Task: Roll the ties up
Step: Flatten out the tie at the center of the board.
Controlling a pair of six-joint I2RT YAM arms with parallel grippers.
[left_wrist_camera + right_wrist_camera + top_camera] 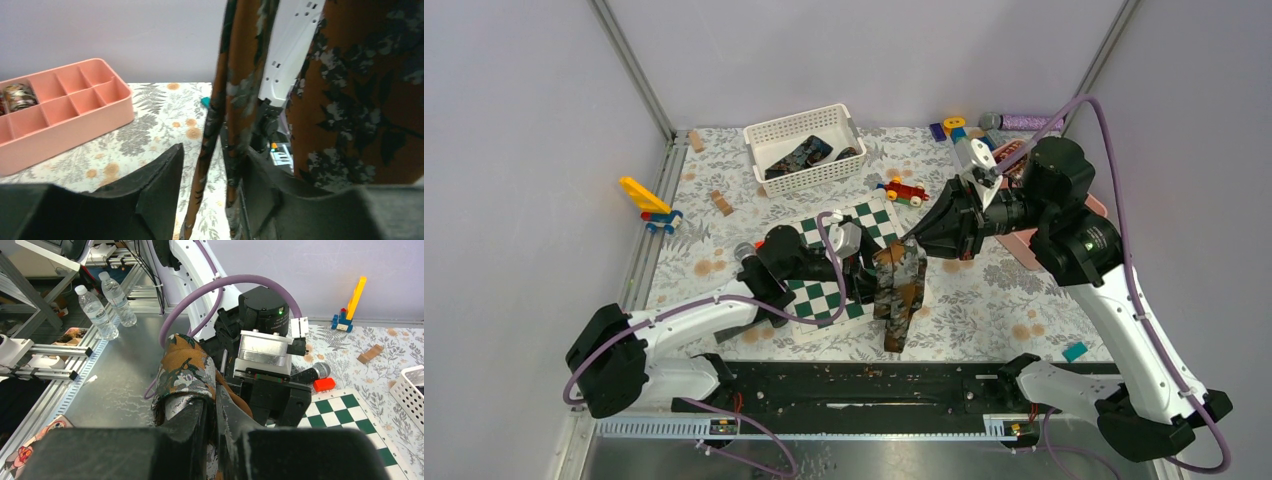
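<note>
Top external view: the right hand (912, 243) is up over the bench (984, 300). It pinches the top of the brown tie (898, 290). The brown tie hangs down from it toward the near edge of the bench. The left hand (864, 272) is just beside the brown tie, on its left, over the checkered board (824, 295). At the back stands a white basket (819, 177) with dark ties (802, 155) lying in it. A pink tray (1029, 250) peeks out from behind the right arm.

Left wrist view: the left hand (212, 155) has its two fingers (160, 190) spread partway. A thin part of the brown tie (240, 75) hangs down between them. There is a gap between the tie and the left finger, so the hand is not squeezing it. A wide part of the tie fills the right side. The pink tray (75, 120) sits on the bench to the left, and a rolled tie (19, 96) rests in one of its boxes.

Right wrist view: the right hand (216, 405) is pressed tight on the brown tie (187, 370), which bunches up over its fingers. The left hand (265, 390) is just past it, and the checkered board (350, 415) lies to the right.
</note>
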